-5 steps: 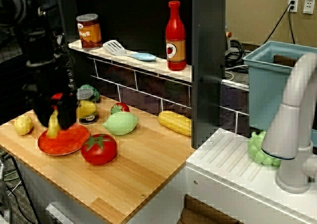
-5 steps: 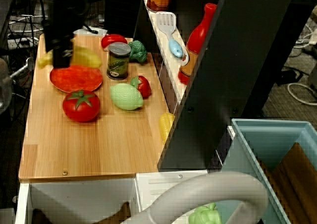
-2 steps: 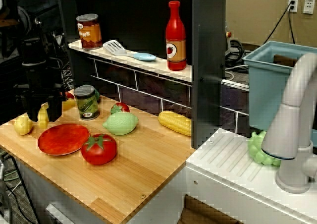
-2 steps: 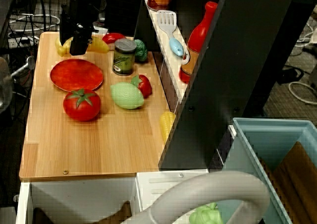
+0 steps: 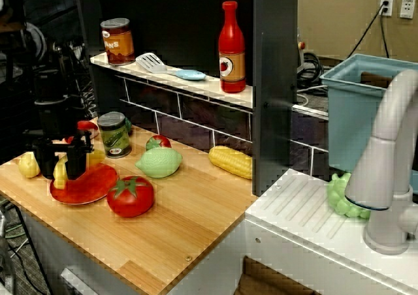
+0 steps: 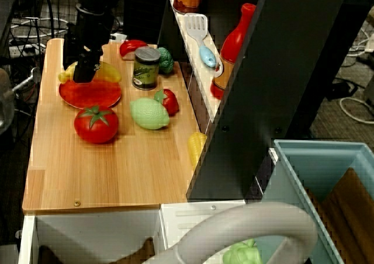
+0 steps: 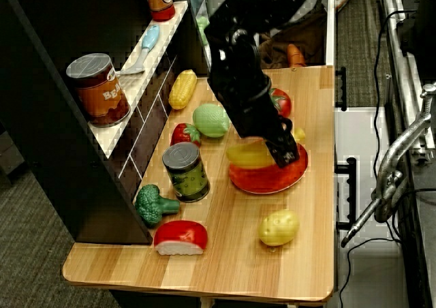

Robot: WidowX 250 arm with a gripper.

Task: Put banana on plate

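Banana (image 7: 251,155) moved over plate (image 7: 272,178) | jaws letting go of it, apparently | labels unreadable

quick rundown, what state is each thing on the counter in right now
hand: letting go of the banana, low over the plate
banana: being released, at the plate's rim
plate: flat on the counter
green can: upright
tomato: upright, stem up
corn: lying down
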